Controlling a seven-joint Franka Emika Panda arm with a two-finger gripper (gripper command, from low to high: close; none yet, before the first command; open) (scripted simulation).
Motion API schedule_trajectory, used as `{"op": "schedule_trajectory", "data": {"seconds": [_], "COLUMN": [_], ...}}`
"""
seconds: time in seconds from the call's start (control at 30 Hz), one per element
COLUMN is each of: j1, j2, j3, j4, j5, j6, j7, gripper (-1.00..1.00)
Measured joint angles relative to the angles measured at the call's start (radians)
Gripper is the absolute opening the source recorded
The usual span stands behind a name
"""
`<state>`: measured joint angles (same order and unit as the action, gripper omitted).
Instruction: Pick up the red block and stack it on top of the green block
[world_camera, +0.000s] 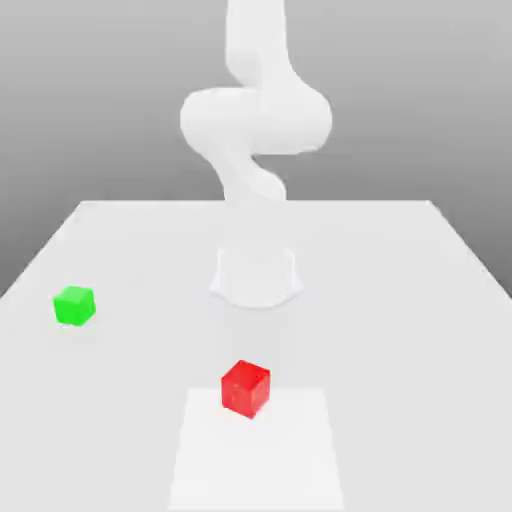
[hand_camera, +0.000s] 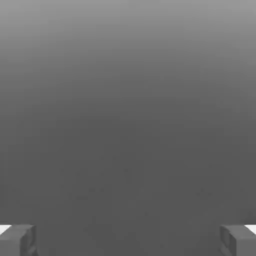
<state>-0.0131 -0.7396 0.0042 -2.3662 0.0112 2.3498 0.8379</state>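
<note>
A white Panda arm (world_camera: 255, 120) rises from its round base (world_camera: 256, 277) at the middle of a pale table (world_camera: 420, 300), its upper links coiled above the work surface. In the hand view the gripper (hand_camera: 128, 240) has its two grey fingertips (hand_camera: 17, 240) set at opposite edges of the picture, jaws spread wide with nothing but plain grey between them, so the tool holds nothing. The red block (world_camera: 246, 388), a small speckled cube, sits on the table in front of the arm's base, on the near side toward the exterior camera, at the top edge of a lighter square patch (world_camera: 256, 450) on the tabletop. The green block (world_camera: 74, 305), a cube of about the same size, rests on the table toward the exterior view's left, off to one side of the base and well apart from the red block. Both cubes stand flat on the surface, neither touching the arm nor each other
</note>
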Motion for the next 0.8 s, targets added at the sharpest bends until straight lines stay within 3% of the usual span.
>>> {"op": "schedule_trajectory", "data": {"seconds": [0.53,0.77,0.8], "j1": [-0.1,-0.079,-0.067], "j2": [0.516,0.87,0.902], "j3": [0.082,0.034,0.021], "j4": [-0.519,-0.545,-0.54], "j5": [0.033,-0.05,-0.056], "j6": [0.408,0.692,0.72], "j7": [0.356,0.469,0.475], "gripper": [0.0,0.0,-1.0]}}
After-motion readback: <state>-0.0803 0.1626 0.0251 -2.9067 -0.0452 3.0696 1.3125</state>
